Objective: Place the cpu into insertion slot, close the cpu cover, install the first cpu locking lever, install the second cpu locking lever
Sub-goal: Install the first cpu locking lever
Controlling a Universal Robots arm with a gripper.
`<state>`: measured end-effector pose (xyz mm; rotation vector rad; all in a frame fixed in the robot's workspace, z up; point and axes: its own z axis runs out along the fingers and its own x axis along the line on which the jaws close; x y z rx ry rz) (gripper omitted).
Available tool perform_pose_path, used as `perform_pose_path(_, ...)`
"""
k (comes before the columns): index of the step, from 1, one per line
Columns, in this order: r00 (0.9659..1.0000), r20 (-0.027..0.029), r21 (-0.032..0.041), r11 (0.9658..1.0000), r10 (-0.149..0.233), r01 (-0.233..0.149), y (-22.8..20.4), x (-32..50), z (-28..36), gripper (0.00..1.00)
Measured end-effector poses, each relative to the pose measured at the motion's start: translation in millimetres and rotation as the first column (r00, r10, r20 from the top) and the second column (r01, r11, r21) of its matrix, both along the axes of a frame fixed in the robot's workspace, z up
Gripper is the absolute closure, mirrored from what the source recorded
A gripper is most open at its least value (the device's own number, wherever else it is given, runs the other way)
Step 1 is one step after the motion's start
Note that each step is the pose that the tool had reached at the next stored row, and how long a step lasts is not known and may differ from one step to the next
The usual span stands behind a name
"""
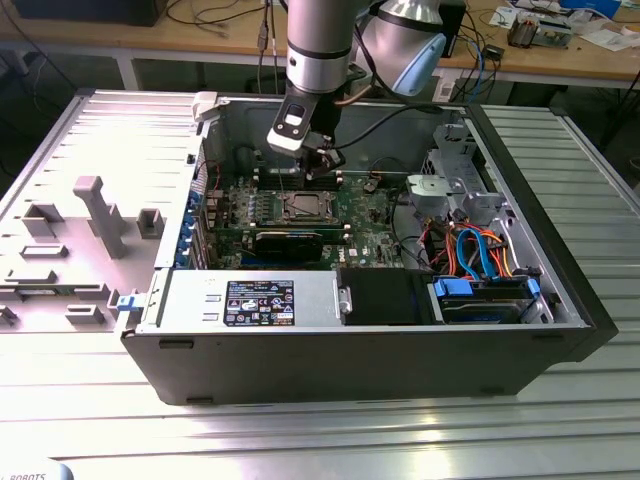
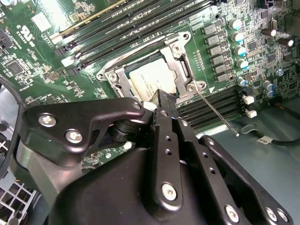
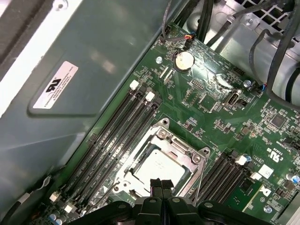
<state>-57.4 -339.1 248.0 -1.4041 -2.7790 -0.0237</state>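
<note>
Inside the open computer case (image 1: 560,300), the tool (image 3: 157,183) hung over one edge of the cpu (image 3: 157,165), its two fingers pressed together and holding nothing. The cpu sat in the insertion slot (image 1: 303,207), with the cpu cover (image 3: 193,153) lying around it. One thin lever (image 2: 218,115) stuck out sideways. Memory slots (image 3: 117,136) ran along both sides. One coin battery (image 3: 183,61) and one white sticker (image 3: 56,89), whose writing I could not read, lay nearby.
</note>
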Motion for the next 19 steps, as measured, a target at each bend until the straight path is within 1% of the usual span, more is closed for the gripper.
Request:
perform_pose_path(2, 0.9995, 0.0, 0.0, 0.9995, 0.031, -0.031, -0.4, 0.0, 0.0, 0.89)
perform_pose_path(4, 0.9966, -0.0001, -0.0002, 0.9966, 0.082, -0.082, -0.5, 0.0, 0.1, 0.89)
perform_pose_path(6, 0.9915, -0.0001, -0.0001, 0.9915, 0.13, -0.13, -0.5, -0.1, 0.0, 0.89)
perform_pose_path(8, 0.9869, -0.0001, -0.0001, 0.9869, 0.161, -0.161, -0.5, -0.1, 0.0, 0.89)
perform_pose_path(9, 0.983, -0.0001, 0.0, 0.983, 0.184, -0.184, -0.5, -0.1, 0.0, 0.89)
perform_pose_path(10, 0.9804, -0.0001, 0.0, 0.9804, 0.197, -0.197, -0.5, -0.1, 0.0, 0.89)
perform_pose_path(12, 0.9728, 0.0, 0.0, 0.9728, 0.232, -0.232, -0.5, -0.1, 0.0, 0.89)
perform_pose_path(13, 0.9706, 0.0, 0.0, 0.9706, 0.241, -0.241, -0.5, -0.1, 0.0, 0.89)
perform_pose_path(19, 0.9702, 0.0, 0.0, 0.9702, 0.242, -0.242, -0.5, -0.1, 0.0, 0.89)
